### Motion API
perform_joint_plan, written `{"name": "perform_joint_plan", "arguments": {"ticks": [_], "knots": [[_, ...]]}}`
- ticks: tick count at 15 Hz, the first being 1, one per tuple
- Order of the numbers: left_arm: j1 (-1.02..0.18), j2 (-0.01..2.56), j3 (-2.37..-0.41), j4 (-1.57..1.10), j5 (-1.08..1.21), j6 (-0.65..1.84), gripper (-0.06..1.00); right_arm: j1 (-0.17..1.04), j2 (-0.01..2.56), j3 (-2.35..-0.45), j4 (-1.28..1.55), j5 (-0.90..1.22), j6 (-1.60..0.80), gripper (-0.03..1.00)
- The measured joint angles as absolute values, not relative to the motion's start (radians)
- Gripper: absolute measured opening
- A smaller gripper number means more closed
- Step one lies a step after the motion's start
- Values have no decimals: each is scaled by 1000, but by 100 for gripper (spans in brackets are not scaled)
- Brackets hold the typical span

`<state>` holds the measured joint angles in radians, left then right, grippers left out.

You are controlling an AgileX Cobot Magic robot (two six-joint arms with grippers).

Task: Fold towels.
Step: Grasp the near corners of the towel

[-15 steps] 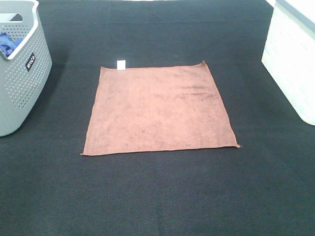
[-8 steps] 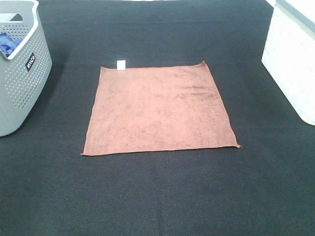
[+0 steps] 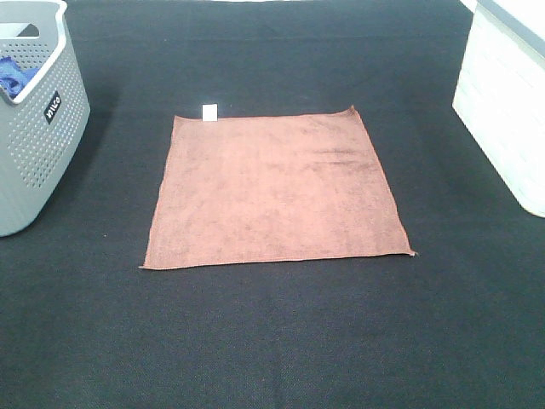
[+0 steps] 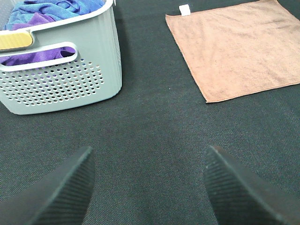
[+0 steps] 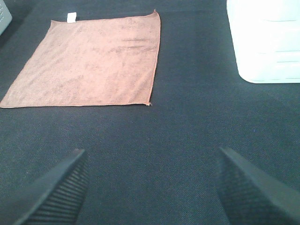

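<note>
**Black mat (image 3: 272, 341) is holding one flat brown towel (image 3: 274, 189)**

Dark, rough cloth is covering the whole table top. The towel is lying in the middle of it, spread out flat and not folded. It is reddish brown and almost square, with sewn edges. A small white tag (image 3: 209, 112) is sticking out at its far left corner. Nothing is touching the towel.

A grey basket (image 3: 34, 136) with lots of little holes is standing at the far left, apart from the towel. Blue cloth (image 3: 13, 75) is peeking over its rim, and the left wrist view is showing purple cloth (image 4: 33, 58) in there too. A white box (image 3: 511, 111) is sitting at the far right, also apart from the towel.

The left gripper (image 4: 147, 187) is hanging over bare mat, near the basket. Its two black ribbed fingers (image 4: 56, 192) are spreading wide, with nothing between them. The towel is lying farther out in front of it.

The right gripper (image 5: 152, 187) is hanging over bare mat as well. Its jaws are standing wide apart and are gripping nothing. The towel and the white box are both lying out ahead of it.
</note>
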<state>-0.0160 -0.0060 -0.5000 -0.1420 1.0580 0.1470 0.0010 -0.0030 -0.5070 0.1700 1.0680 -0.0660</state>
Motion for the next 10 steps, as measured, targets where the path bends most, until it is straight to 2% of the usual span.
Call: {"name": "perform_joint_plan", "arguments": {"ticks": [10], "knots": [[-16,-6,-500,-142,1058,147,64,1,-3,-507,170,1068,-66,71]]}}
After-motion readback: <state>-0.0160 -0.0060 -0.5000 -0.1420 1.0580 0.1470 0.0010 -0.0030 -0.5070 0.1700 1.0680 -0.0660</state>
